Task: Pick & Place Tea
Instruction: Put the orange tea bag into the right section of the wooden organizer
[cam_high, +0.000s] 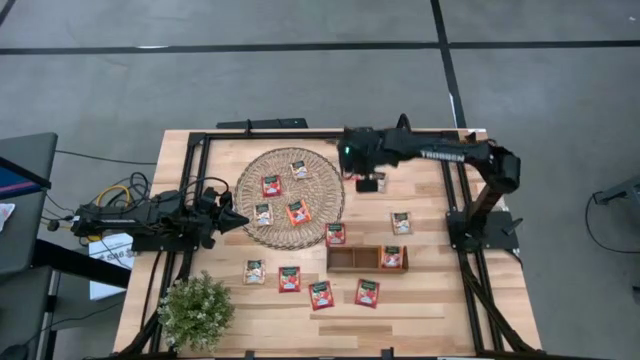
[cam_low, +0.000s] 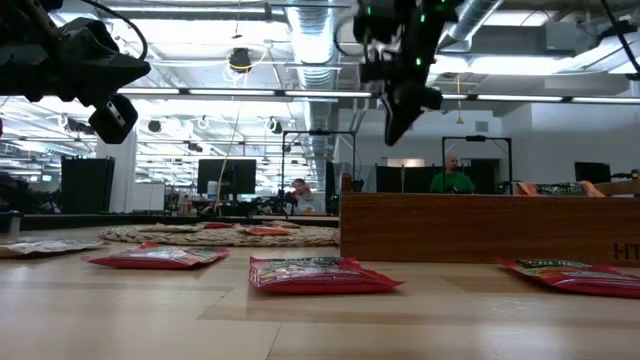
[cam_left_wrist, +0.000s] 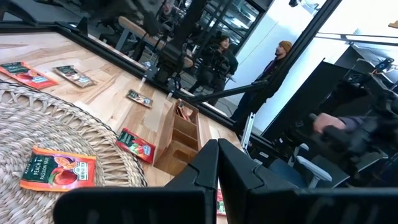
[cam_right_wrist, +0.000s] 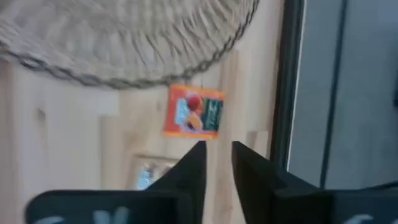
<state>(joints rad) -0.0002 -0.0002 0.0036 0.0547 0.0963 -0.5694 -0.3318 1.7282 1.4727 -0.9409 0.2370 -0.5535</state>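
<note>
- Grey floor surrounds your wooden worktop (cam_high: 420, 320); a potted plant (cam_high: 196, 310) stands in its lower-left corner in the high view.
- Your tea sachets are spread out. Four lie on the round wicker mat (cam_high: 322, 222) in the upper middle: a beige one (cam_high: 299, 169), a red one (cam_high: 271, 185), a beige one (cam_high: 263, 214) and an orange one (cam_high: 298, 212).
- Four more form a row lower in the frame, from a beige sachet (cam_high: 254, 271) across to a red sachet (cam_high: 367, 292).
- Loose singles sit just off the mat's lower right edge (cam_high: 336, 234) and right of centre (cam_high: 402, 223).
- The wooden tray (cam_high: 350, 261) lies just below centre. One sachet (cam_high: 393, 258) already stands in its right-hand compartment, so I judge the tray is where the rest belong.
- Your right claw (cam_right_wrist: 217, 158) hangs raised in the upper middle of the high view, just right of the mat. Its fingers stand slightly parted with nothing between them.
- Its wrist camera looks down on an orange sachet (cam_right_wrist: 194, 111) lying on bare wood just beside the mat's rim. That looks like your likely next pick.
- Your left claw (cam_left_wrist: 217, 163) waits at the mat's left edge, clenched and empty, probably kept clear of the right arm.
</note>
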